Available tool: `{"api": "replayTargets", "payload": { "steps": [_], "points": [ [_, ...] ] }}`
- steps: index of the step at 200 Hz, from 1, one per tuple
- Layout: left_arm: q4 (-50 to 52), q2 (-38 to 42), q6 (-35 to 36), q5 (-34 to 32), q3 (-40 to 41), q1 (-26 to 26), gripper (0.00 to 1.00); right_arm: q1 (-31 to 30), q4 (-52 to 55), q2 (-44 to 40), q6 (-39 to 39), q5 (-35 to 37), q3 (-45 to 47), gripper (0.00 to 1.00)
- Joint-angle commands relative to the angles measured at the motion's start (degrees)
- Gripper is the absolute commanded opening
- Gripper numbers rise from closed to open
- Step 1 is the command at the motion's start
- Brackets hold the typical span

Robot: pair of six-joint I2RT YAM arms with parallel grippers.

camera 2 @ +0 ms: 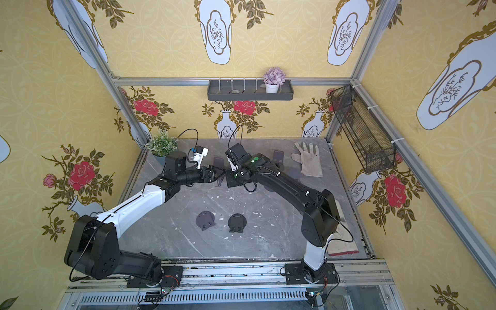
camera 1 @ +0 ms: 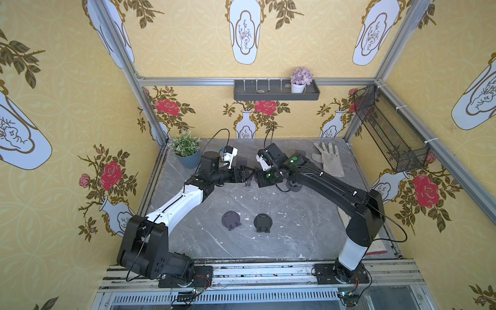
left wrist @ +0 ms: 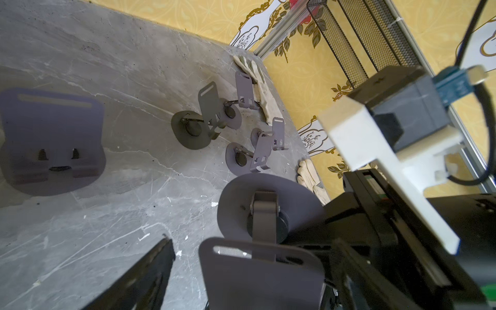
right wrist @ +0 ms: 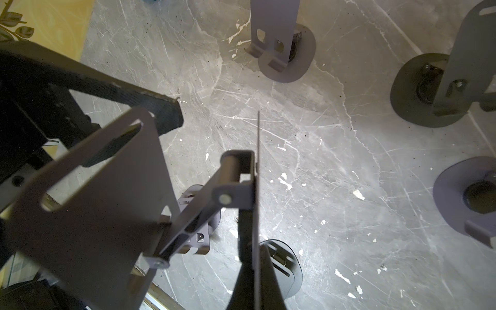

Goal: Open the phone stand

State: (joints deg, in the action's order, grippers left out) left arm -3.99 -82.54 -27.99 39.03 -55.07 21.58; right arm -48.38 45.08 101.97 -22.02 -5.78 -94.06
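Grey metal phone stand (left wrist: pixel 261 279) hangs above the grey stone table (camera 1: pixel 295 230), between both arms. It looks stiff, thin and light. The right gripper (right wrist: pixel 255 228) pinches its round base. The left gripper (camera 1: pixel 248 175) gapes around its flat plate, a good place to grab.

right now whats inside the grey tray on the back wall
White pot of purple flowers, a small pebble, a row of white pegs. The tray's front wall hides the near strip of floor; the pot hides what's behind it.
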Motion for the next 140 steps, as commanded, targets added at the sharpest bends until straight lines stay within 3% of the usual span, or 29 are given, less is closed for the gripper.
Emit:
{"api": "replayTargets", "payload": {
  "steps": [1,59,140],
  "points": [
    [0.0,-0.5,0.8,-0.2,-0.3,0.3,0.91,-0.3,0.5,0.7,0.7,0.4,-1.2,0.0],
    [0.1,0.1,1.0,-1.4,-0.3,0.5,0.85,-0.6,1.0,1.8,0.5,0.9,-1.7,0.0],
    [-0.3,0.8,0.9,-1.3,0.8,0.5,0.45,-0.3,1.3,2.9,-0.4,1.6,-2.4,0.0]
  ]
}}
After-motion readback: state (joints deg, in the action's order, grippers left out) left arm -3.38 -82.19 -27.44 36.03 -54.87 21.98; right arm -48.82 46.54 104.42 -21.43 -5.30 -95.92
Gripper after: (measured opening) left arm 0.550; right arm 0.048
